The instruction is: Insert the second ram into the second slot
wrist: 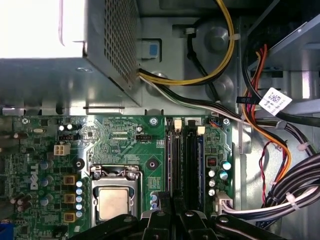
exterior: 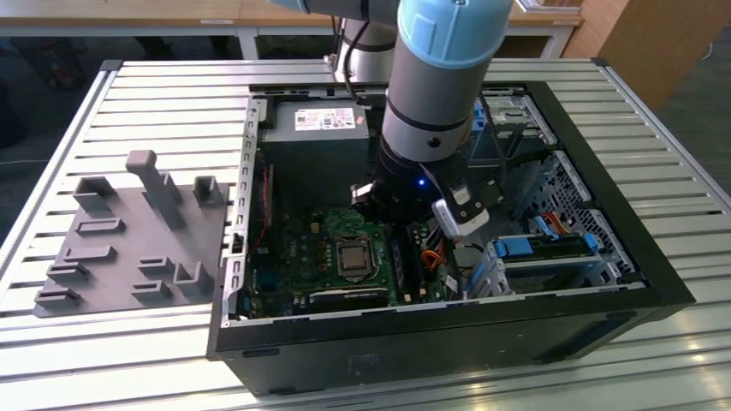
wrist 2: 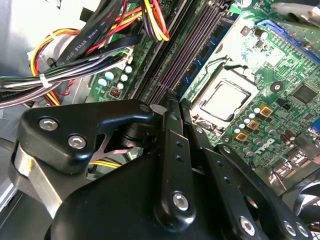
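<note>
Robot arms: I count one grey-and-pale-blue jointed arm (exterior: 440, 77).
Computer cases: one open black metal tower case (exterior: 594, 257), lying on the slatted metal tabletop (exterior: 171, 94).
Processor sockets: one silver square chip in a metal frame (wrist: 113, 202).
Memory slots: I make out two long dark slots (wrist: 186, 160) side by side in the first wrist view.
Grey fixture plates: one flat grey plastic tray with upright pegs (exterior: 132, 235).
Power supplies: one grey metal box with a white label (exterior: 317, 127).
</note>
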Motion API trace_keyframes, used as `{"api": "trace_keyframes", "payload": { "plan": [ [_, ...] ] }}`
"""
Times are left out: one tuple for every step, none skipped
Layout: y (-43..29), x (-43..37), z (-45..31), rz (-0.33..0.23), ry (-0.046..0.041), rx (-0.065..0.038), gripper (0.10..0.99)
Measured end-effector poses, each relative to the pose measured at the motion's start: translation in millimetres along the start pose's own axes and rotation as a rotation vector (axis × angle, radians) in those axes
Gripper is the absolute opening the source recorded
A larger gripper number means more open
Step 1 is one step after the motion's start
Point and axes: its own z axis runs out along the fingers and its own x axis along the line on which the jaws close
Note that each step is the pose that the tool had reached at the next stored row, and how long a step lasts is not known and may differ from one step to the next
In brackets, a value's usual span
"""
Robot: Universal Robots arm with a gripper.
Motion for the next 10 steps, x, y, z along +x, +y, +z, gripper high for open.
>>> {"api": "trace_keyframes", "payload": {
  "plan": [
    [-0.1, -0.2, 0.1, 0.000, 0.0000, 0.000, 0.137],
    [-0.3, -0.4, 0.3, 0.000, -0.0001, 0.000, 0.137],
    [-0.5, -0.7, 0.4, 0.000, -0.0001, 0.000, 0.137],
    [-1.0, -1.0, 0.5, 0.000, 0.0000, 0.000, 0.137],
    [-1.9, -1.3, 0.7, 0.001, -0.0001, 0.000, 0.137],
    [-2.5, -1.5, 0.8, 0.003, -0.0002, 0.000, 0.137],
    [-2.9, -1.8, 0.9, 0.005, -0.0003, 0.000, 0.137],
    [-3.3, -2.2, 1.0, 0.007, -0.0003, 0.000, 0.137],
    [-3.5, -2.8, 1.2, 0.010, -0.0005, 0.000, 0.137],
    [-3.5, -3.7, 1.5, 0.012, -0.0005, -0.001, 0.137]
  ]
}}
